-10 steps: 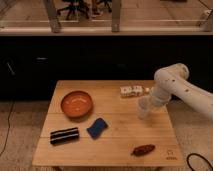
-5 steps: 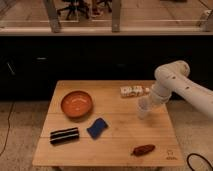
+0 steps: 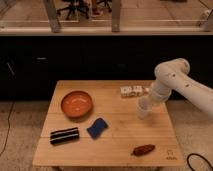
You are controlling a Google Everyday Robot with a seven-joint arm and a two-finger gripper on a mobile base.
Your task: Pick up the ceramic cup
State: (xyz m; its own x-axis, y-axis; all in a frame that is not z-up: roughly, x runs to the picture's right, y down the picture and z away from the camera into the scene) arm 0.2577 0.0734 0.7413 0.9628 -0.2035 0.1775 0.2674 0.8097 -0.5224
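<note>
The ceramic cup (image 3: 143, 113) is a small plain white tapered cup, upright on the right half of the wooden table (image 3: 115, 150). My white arm comes in from the right and bends down over it. My gripper (image 3: 144, 104) is right at the cup's top and merges with it in this view. I cannot tell whether the cup rests on the table or is held just above it.
An orange bowl (image 3: 77, 104) sits at the left. A black bar-shaped object (image 3: 64, 135) and a blue sponge (image 3: 97, 127) lie in front of it. A brown object (image 3: 144, 149) lies near the front right edge. A bottle with a white label lies at the back.
</note>
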